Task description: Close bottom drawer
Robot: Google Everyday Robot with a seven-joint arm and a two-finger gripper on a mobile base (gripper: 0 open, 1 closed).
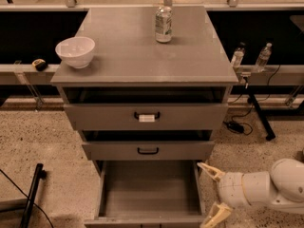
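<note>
The bottom drawer is pulled far out of the grey cabinet; its deep plain grey tray is empty and its front edge runs along the bottom of the view, the handle out of view. My gripper is low at the right, just beside the drawer's right wall. Its two pale fingers are spread wide apart, one fingertip near the wall's upper part, the other near the front corner. It holds nothing.
The middle drawer and the top drawer with a white-tagged handle stand slightly out. A white bowl and a can sit on the cabinet top. Two bottles stand right. A black pole lies on the floor left.
</note>
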